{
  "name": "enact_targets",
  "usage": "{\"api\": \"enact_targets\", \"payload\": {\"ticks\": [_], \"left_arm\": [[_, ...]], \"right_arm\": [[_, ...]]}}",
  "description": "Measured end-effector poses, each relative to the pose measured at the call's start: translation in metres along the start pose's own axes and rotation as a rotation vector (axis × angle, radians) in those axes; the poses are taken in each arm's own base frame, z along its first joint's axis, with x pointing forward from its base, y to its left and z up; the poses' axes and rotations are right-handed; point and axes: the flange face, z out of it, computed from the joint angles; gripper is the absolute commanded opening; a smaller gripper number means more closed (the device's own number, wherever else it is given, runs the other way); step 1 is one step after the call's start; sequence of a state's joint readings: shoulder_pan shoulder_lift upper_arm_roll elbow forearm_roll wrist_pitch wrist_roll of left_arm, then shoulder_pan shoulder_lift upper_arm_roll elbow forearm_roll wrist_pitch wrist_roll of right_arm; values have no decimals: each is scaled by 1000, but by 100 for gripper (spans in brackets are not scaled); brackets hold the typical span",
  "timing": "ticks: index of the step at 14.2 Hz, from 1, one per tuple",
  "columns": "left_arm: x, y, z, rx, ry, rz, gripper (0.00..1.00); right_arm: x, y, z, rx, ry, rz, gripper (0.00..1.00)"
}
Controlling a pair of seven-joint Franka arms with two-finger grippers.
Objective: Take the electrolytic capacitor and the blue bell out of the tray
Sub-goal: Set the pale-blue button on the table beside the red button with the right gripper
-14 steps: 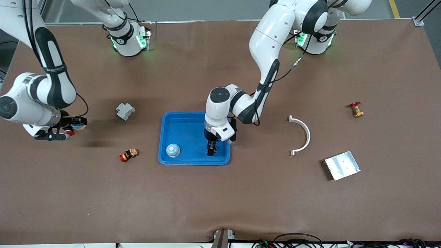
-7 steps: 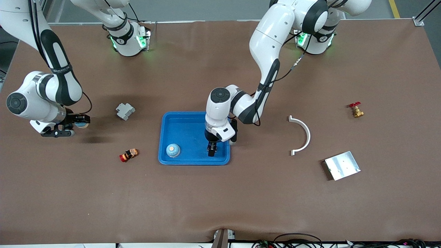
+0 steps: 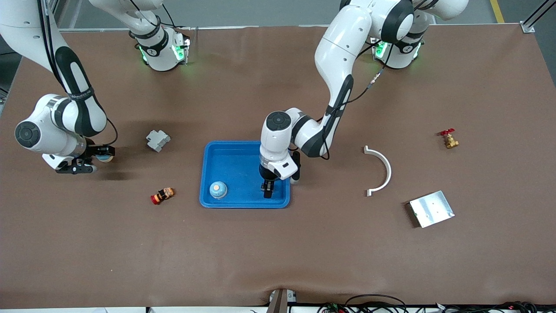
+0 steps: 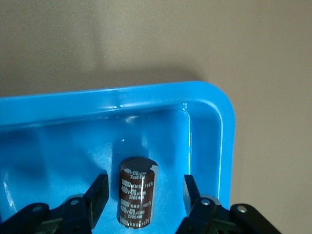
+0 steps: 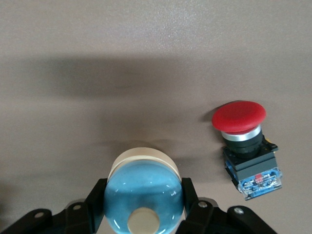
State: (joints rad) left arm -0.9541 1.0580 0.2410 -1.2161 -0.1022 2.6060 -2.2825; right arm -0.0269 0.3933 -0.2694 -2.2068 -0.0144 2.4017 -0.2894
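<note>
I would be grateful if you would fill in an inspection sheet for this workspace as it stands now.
Surface: brown table cover, smooth at the edge nearest the front camera.
Job's things: capacitor in blue tray; tray bell in the tray; held bell in the right gripper.
Clutter: red push button, grey part, white curved piece, metal plate, brass valve.
Grippers: left gripper in the tray, open around the capacitor; right gripper shut on the held bell.
Cables: black cables at the table's near edge.
Surroundings: grey floor.
</note>
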Motion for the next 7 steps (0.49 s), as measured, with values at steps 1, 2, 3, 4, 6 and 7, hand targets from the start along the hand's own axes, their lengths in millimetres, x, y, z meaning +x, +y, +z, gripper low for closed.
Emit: {"api": "enact_targets", "payload": {"ticks": [1,2,3,4,6,7], "left_arm": [[0,0,0,0,0,0,18],[0,0,0,0,0,0,0],[0,0,0,0,0,0,0],[0,0,0,0,0,0,0],[0,0,0,0,0,0,0],[0,0,0,0,0,0,0]], "right_arm": [[0,0,1,0,-1,0,72],[1,0,1,-1,-1,0,77],[1,1,2,-1,-2,0,82],[2,1,2,-2,-2,0,96],[3,1,1,-3,1,0,100],[4,2,0,-4,3,0,100]]}}
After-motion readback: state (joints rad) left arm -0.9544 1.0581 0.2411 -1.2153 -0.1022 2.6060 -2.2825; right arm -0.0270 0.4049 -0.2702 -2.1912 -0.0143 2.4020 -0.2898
